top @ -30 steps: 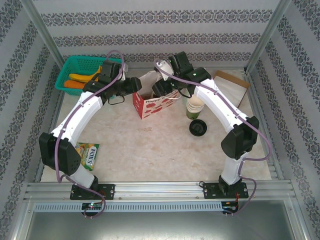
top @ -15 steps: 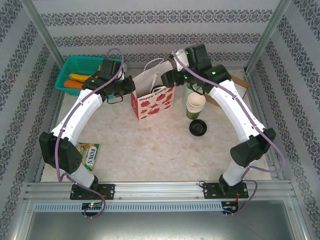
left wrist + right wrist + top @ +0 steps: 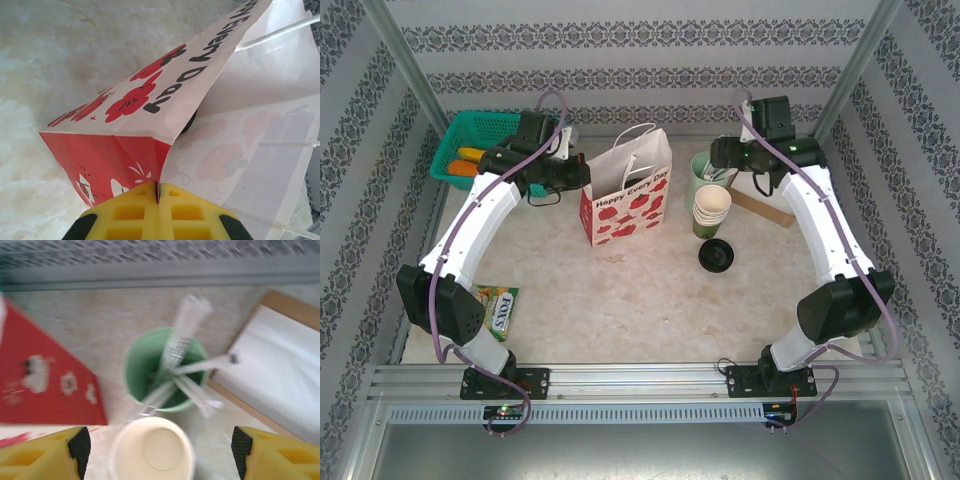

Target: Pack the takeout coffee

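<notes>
Overhead, two wrist close-ups; shared bag (image 3: 625,200)

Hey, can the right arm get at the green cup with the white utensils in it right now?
Probably yes. The right claw hangs open close over the green cup, with nothing between them; the white utensils sticking up may crowd a grasp.

The worktop (image 3: 620,290) is a pale, marbled, matte surface. Three walls enclose it: back wall (image 3: 640,60), left wall (image 3: 370,180) and right wall (image 3: 920,200). Each is white with bands of dark ornamental pattern. Metal posts (image 3: 405,60) rise at the far corners. An aluminium rail (image 3: 640,378) runs along the near edge. Lighting is even and diffuse.
</notes>
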`<state>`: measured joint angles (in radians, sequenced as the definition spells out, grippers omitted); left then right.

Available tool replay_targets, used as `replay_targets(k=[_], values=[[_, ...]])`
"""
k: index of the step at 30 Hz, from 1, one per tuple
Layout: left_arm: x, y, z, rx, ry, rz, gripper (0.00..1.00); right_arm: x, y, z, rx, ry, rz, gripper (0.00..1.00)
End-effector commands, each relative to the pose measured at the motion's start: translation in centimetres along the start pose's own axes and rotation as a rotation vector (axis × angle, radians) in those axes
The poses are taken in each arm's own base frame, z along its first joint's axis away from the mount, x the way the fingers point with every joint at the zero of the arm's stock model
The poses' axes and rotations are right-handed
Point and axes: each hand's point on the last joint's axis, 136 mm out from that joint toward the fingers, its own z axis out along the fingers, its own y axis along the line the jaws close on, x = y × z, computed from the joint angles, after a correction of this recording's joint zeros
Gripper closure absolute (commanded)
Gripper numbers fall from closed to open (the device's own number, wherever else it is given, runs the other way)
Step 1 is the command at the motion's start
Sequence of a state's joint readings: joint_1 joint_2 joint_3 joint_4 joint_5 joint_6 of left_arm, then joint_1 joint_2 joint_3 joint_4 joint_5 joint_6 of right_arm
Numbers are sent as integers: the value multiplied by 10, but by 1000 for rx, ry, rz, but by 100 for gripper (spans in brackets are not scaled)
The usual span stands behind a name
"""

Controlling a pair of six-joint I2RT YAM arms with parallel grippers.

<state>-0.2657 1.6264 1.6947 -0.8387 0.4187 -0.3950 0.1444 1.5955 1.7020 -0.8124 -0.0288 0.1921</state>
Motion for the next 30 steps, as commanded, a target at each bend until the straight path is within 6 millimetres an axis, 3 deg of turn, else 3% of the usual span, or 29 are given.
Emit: replay_targets(k=[1, 6, 12, 17, 21, 27, 30], values=[[6, -9, -13, 70, 44, 47, 100, 15, -45, -1, 106, 28, 96, 24], [10, -5, -13, 102, 83, 70, 100, 53, -113, 41, 217, 152, 224, 25], [4, 12, -10, 91, 87, 46, 98, 86, -157, 90, 184, 363, 191, 28], [-1, 21, -2, 82, 102, 23, 88, 110, -167, 120, 66, 482, 198, 30], [-4, 21, 1, 84, 101, 26, 75, 121, -176, 139, 70, 523, 182, 30], [-9, 18, -1, 92, 80, 31, 56, 130, -166, 151, 6, 546, 187, 32], [-10, 15, -2, 108, 74, 39, 45, 134, -168, 153, 13, 555, 192, 37]])
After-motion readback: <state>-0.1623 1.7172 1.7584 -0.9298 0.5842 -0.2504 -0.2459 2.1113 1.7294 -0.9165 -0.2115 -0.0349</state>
